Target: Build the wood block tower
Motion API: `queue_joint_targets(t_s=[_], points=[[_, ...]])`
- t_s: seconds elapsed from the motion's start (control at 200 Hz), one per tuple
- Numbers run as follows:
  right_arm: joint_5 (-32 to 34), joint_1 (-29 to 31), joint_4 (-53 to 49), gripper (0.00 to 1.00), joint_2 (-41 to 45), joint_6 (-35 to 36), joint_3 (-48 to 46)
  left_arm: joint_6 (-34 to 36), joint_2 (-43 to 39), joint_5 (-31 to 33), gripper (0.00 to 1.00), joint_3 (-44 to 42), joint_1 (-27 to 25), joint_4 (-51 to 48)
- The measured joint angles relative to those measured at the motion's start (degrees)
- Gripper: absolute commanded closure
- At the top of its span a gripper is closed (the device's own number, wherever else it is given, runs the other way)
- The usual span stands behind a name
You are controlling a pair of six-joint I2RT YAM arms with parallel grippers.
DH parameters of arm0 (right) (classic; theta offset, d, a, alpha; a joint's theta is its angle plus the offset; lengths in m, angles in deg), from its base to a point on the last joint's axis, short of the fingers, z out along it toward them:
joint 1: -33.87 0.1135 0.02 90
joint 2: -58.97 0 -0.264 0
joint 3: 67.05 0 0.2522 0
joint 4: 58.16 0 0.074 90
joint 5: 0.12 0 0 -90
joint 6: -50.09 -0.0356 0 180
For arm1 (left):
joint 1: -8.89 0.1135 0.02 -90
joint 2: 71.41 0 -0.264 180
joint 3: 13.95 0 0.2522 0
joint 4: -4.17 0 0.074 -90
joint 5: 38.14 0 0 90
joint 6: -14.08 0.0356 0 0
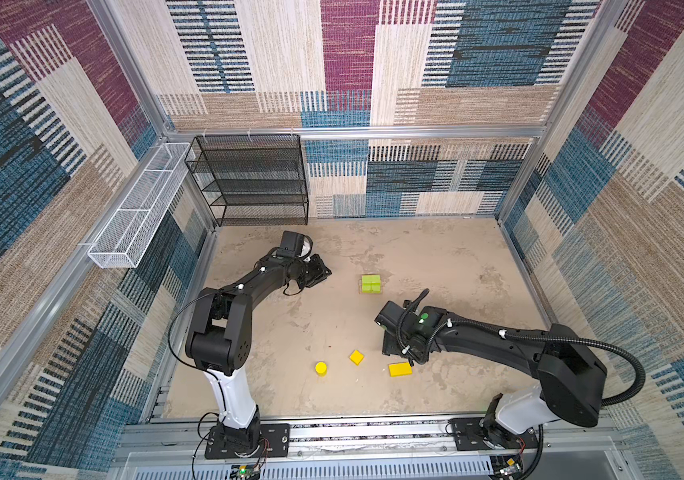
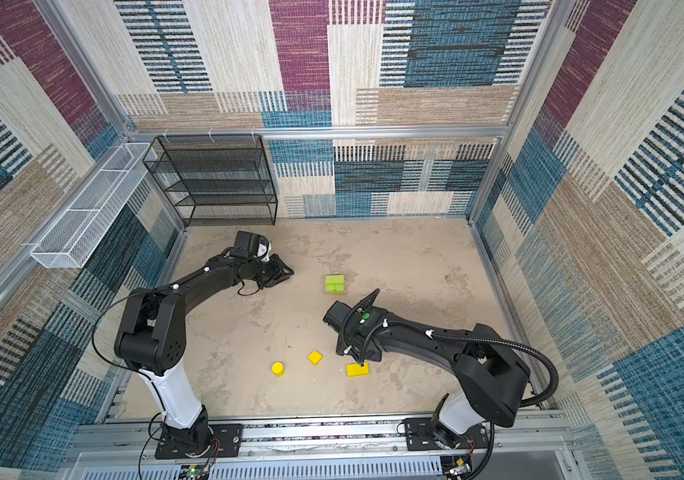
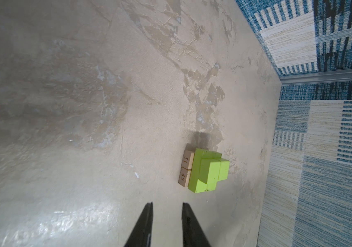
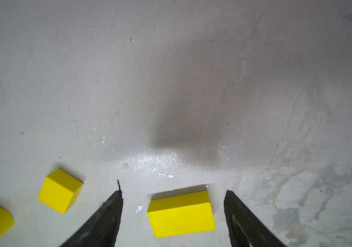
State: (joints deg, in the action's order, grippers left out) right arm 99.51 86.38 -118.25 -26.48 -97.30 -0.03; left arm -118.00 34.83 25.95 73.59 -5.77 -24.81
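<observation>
wood, painted: the yellow long bar (image 4: 181,213) lies flat on the desk (image 4: 170,85), well apart from the tower (image 1: 370,284), between the wide-open right jaws. likely light, stiff, a little slick; grip its end faces squarely. left jaws, narrow and empty, hang near the tower.

The two tan planks (image 3: 188,160) carry a number on their end faces: 51 and 45, one each
</observation>
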Motion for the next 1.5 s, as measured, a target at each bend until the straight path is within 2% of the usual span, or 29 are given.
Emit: queue_joint_targets(t_s=[0.2, 0.426, 0.766, 0.942, 1.142, 1.498], points=[[0.0, 1.99, 0.17, 0.26, 3.48, 4.52, -1.57, 0.04, -0.7, 0.07, 0.72, -0.42, 0.02, 0.02], [-0.02, 5.97, 0.07, 0.19, 2.08, 7.41, -1.79, 0.24, -1.75, 0.26, 0.72, -0.52, 0.0, 0.0], [-0.28, 7.48, 0.22, 0.17, 1.73, 9.51, -3.96, 0.24, -2.01, 0.26, 0.72, -1.25, 0.0, 0.02], [-0.72, 7.52, 0.37, 0.18, 0.35, 11.06, -3.93, 0.26, -2.01, 0.28, 0.72, -1.25, 0.02, 0.02], [-1.16, 7.52, 0.42, 0.24, -0.96, 11.78, -3.78, 0.26, -1.99, 0.31, 0.72, -1.25, 0.02, 0.02], [-1.75, 7.52, 0.68, 0.24, -1.64, 12.22, -4.2, 0.26, -1.66, 0.31, 0.72, -1.22, 0.02, 0.02]])
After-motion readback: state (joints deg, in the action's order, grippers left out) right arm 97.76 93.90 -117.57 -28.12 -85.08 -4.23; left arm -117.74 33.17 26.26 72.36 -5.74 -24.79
